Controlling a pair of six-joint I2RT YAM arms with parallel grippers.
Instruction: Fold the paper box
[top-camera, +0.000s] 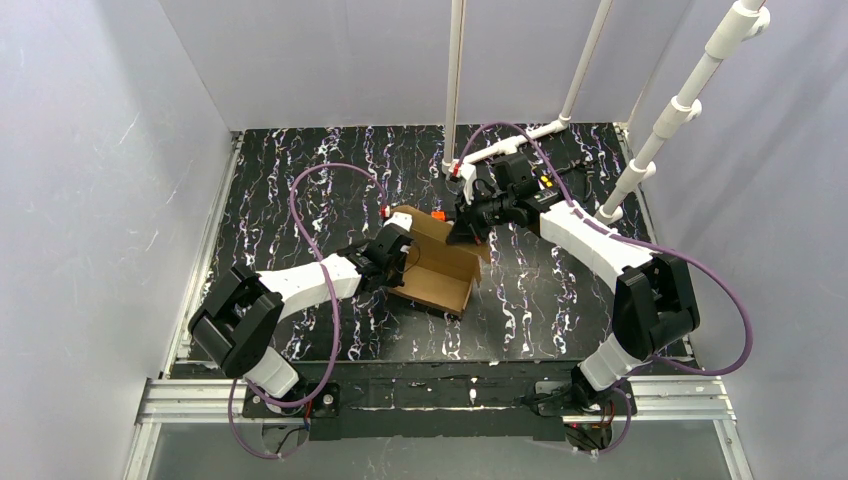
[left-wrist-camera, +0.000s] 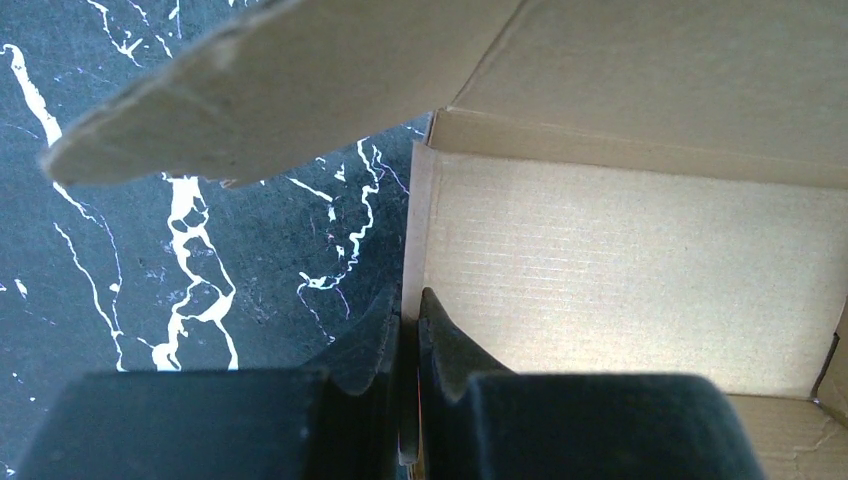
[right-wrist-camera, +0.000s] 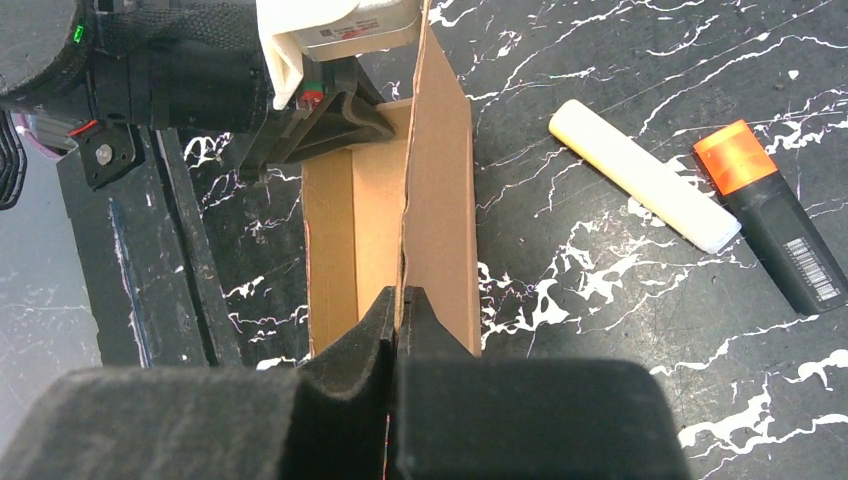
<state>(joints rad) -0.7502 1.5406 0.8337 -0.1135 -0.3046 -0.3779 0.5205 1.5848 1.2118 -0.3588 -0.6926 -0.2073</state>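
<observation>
1. The plain brown corrugated cardboard box (top-camera: 440, 285), half erected and open at the top, stands near the middle of the black white-veined worktop (top-camera: 300, 170), between the two arms.
2. Left gripper (left-wrist-camera: 410, 310): fingers pressed together, pinching the upright edge of the wall on the box's left side.
3. Right gripper (right-wrist-camera: 400, 300): fingers pressed together on the thin edge of a standing panel at the box's far right; the panel rises from between them.
4. Step in hand, as judged: raising and squaring the side walls. To do it well, hold each pinch firm, swing each wall about its scored crease rather than across it, and keep the box's base flat on the worktop.
5. A pale yellow cylindrical marker (right-wrist-camera: 645, 175) and an orange-capped black marker (right-wrist-camera: 770, 215) lie near the box, apart from it.
6. Hard to make out:
   - A loose cardboard flap (left-wrist-camera: 250, 80) crosses the top of the left wrist view.
   - The box's tabs and slots are not visible.
   - The right arm covers the box's far corner from above.
   - Whether the base lies flat cannot be told.
</observation>
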